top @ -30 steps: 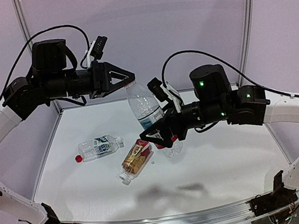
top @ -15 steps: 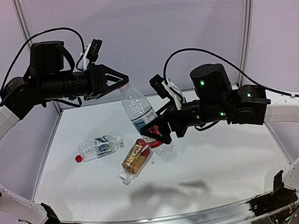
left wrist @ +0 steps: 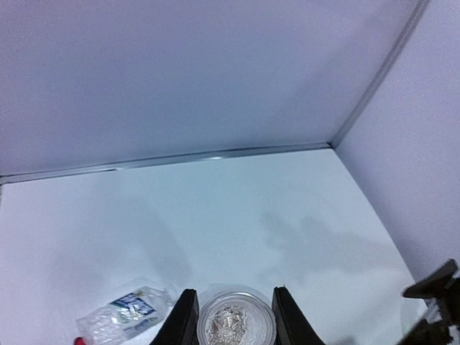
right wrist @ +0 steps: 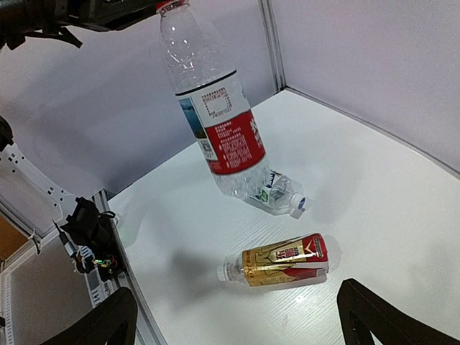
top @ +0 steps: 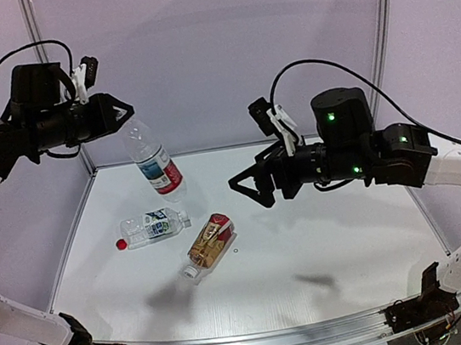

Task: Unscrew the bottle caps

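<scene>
My left gripper (top: 126, 117) is shut on the top of a clear bottle (top: 154, 162) with a blue-white-red label and holds it hanging, tilted, above the table's back left. In the left wrist view the bottle (left wrist: 236, 325) sits between the two fingers (left wrist: 185, 320). My right gripper (top: 249, 192) hovers open and empty to the bottle's right, apart from it. On the table lie a clear green-blue label bottle (top: 155, 225) with a whitish cap, a loose red cap by its base and an amber bottle (top: 211, 241) with a whitish cap (top: 189, 274). In the right wrist view the amber bottle (right wrist: 284, 260) lies below the hanging one (right wrist: 215, 122).
The white table (top: 335, 244) is walled at the back and sides, with a metal rail (top: 237, 343) along the near edge. Both lying bottles are left of centre.
The right gripper has let go of the bottle's body and drawn back to the right. The left arm has swung left and up, carrying the bottle by its top.
</scene>
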`<state>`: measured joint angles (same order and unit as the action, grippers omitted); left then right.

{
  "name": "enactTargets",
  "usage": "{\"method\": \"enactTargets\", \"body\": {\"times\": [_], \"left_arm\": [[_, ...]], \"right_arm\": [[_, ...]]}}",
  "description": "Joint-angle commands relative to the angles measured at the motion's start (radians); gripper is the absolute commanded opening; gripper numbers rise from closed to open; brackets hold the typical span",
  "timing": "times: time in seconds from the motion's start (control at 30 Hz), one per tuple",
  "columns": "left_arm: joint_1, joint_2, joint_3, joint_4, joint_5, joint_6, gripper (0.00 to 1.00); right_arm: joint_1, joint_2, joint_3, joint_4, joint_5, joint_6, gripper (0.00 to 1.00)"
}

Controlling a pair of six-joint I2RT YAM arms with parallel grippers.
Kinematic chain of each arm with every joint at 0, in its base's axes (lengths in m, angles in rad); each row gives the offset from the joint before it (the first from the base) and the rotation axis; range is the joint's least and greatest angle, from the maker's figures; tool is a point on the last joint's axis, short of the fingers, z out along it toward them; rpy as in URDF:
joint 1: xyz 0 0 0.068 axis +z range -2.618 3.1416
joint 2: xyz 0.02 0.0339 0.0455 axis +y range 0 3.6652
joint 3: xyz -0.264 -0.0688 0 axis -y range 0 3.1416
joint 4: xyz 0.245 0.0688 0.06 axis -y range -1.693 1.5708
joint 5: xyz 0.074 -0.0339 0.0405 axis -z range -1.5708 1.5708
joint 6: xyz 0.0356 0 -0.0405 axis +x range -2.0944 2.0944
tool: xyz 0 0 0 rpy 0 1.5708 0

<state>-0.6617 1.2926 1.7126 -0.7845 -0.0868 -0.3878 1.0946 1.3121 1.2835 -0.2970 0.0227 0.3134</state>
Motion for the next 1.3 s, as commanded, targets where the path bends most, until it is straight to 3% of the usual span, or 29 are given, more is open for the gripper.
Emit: {"method": "enactTargets", "body": {"times": [0.0, 0.17, 0.37, 0.6, 1.27], "left_arm": [[0.064, 0.003, 0.009, -0.016, -0.241, 0.123, 0.0], [0.16, 0.032, -0.043, 0.102, -0.311, 0.19, 0.0], [0.318, 0.095, -0.068, 0.184, -0.19, 0.162, 0.0], [0.428, 0.21, -0.067, 0.269, -0.129, 0.178, 0.0], [0.514, 0.475, -0.11, 0.414, -0.12, 0.182, 0.0]], "right_arm": [[-0.002, -0.044, -0.022, -0.052, 0.103, -0.013, 0.99], [-0.002, -0.072, -0.052, -0.063, 0.165, -0.016, 0.99], [-0.002, -0.083, -0.066, -0.076, 0.216, -0.027, 0.99], [-0.003, -0.076, -0.06, -0.085, 0.263, -0.065, 0.99], [-0.003, 0.026, 0.03, -0.173, 0.291, -0.151, 0.99]]}}
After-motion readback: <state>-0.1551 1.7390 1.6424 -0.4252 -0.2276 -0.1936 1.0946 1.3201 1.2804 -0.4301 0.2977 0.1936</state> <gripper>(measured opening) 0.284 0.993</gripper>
